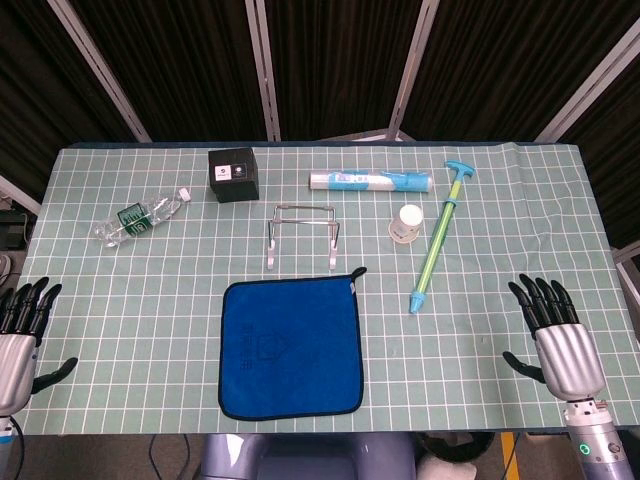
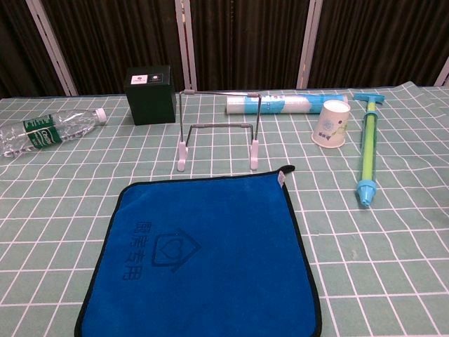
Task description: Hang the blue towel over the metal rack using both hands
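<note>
**Towel flat, hands waiting at the table edges**

The blue towel (image 1: 290, 348) lies spread flat on the checked table (image 1: 500, 400), its far edge just short of the feet of the metal rack (image 1: 304, 236), which stands upright behind it. The left hand (image 1: 18, 335) and the right hand (image 1: 555, 335) sit well apart at opposite table edges, fingers spread and holding nothing.

The step in hand looks like the reach. It would go best with each hand taking one corner of the same edge, pinching firmly, then lifting level so the cloth stays taut as it passes over the top bar. Uneven lifting could drag the light rack or nudge the paper cup (image 1: 406, 222) nearby.
</note>
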`<action>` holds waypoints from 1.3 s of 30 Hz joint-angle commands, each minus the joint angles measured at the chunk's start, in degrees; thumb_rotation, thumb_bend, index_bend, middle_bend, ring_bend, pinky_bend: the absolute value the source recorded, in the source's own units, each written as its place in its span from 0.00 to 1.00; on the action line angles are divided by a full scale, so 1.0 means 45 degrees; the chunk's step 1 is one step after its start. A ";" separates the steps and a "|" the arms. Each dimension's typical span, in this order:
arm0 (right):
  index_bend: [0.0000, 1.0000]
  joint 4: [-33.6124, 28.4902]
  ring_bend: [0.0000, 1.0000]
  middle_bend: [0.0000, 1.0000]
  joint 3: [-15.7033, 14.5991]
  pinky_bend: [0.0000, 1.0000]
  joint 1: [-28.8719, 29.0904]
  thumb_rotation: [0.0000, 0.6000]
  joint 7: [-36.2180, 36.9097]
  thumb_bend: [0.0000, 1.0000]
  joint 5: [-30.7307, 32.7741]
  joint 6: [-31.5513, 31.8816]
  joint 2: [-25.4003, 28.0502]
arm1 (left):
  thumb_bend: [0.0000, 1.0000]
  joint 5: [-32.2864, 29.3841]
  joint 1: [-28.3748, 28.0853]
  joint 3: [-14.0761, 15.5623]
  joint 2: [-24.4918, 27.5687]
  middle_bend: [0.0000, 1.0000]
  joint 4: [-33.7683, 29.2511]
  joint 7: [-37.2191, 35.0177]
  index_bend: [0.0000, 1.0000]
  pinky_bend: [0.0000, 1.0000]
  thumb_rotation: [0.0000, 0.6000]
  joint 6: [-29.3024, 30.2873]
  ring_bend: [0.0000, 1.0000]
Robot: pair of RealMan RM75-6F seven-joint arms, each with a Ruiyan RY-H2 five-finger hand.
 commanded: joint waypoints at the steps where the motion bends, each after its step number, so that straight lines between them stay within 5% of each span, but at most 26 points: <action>1: 0.00 -0.0040 0.00 0.00 -0.0044 0.00 0.0033 1.00 0.0114 0.00 0.0031 -0.0193 0.0045 | 0.00 -0.0040 0.0004 -0.0003 0.0020 0.00 0.0000 -0.0057 0.00 0.00 1.00 -0.0026 0.00; 8: 0.00 0.0278 0.00 0.00 -0.0178 0.00 0.0861 1.00 0.0919 0.00 -0.0891 -0.1187 -0.0228 | 0.00 -0.0436 0.0088 -0.0079 -0.0086 0.00 0.0169 -0.0074 0.00 0.00 1.00 -0.0034 0.00; 22: 0.00 0.5289 0.00 0.00 -0.0602 0.00 0.5696 1.00 0.3738 0.00 -0.4684 -0.4555 -0.3388 | 0.00 -0.1049 -0.0197 -0.0474 -0.0703 0.00 0.0216 0.1008 0.00 0.00 1.00 -0.0292 0.00; 39: 0.07 0.7690 0.00 0.00 -0.0911 0.00 0.7626 1.00 0.2999 0.00 -0.4516 -0.5853 -0.5739 | 0.00 -0.1868 -0.0479 -0.0639 -0.1022 0.00 0.0259 0.1979 0.00 0.00 1.00 -0.0745 0.00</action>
